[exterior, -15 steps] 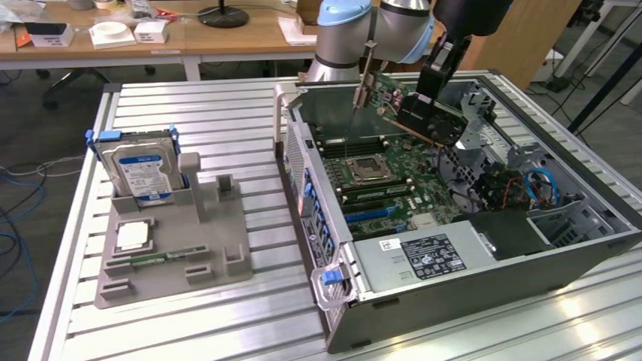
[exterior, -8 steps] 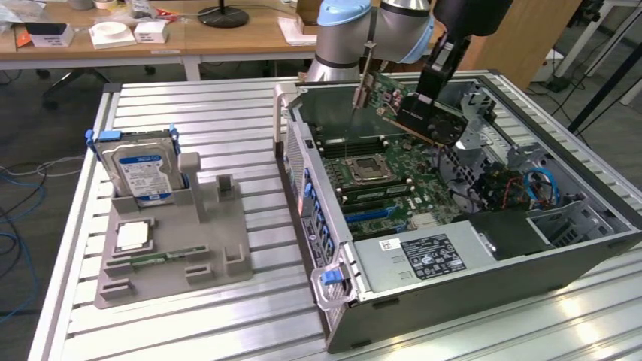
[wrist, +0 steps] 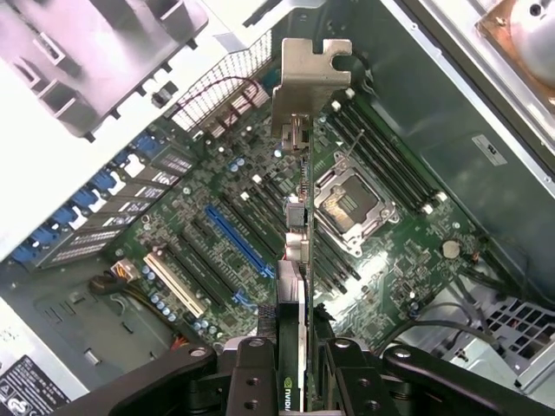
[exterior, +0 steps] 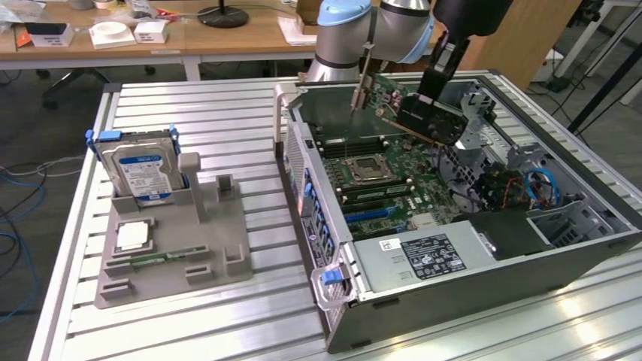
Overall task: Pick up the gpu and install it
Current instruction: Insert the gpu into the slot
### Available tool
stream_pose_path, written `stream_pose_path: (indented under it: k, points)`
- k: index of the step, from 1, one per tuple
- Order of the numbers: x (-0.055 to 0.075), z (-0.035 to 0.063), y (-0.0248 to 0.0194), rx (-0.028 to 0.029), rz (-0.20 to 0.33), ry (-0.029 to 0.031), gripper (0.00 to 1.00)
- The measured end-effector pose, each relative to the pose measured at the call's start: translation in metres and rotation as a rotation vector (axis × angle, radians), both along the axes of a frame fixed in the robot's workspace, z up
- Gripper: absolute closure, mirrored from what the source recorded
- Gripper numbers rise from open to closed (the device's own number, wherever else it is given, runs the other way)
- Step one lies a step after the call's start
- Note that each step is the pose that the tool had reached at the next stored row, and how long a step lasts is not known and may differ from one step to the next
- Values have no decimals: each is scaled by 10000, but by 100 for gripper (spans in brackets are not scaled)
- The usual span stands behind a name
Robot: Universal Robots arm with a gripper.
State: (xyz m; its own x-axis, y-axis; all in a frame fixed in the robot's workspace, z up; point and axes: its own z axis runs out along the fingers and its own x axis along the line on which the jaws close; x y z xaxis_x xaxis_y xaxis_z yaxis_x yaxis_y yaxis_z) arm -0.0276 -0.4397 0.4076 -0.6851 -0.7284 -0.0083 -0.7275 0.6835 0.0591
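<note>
Gripper [wrist: 299,386] clenched on the gpu [wrist: 297,260], the card edge-on between its fingers with the silver bracket [wrist: 308,78] at the far end. Beneath the gripper lies the motherboard [wrist: 399,251] of the open computer case [exterior: 482,301], with the card held above it.

the gpu [exterior: 422,113] [wrist: 297,256], a thin flat green circuit-board card with a black heatsink face and a silver metal end bracket, is raised off every surface and tilted on a slant. it hangs above the green motherboard [exterior: 396,192] inside the open grey computer case [exterior: 471,308], not seated in a slot.
</note>
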Motion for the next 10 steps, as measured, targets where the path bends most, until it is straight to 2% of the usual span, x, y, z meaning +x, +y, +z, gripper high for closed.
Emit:
stream_pose_path:
  k: [10]
  points:
    - [0, 0, 0, 2, 611, 0, 74]
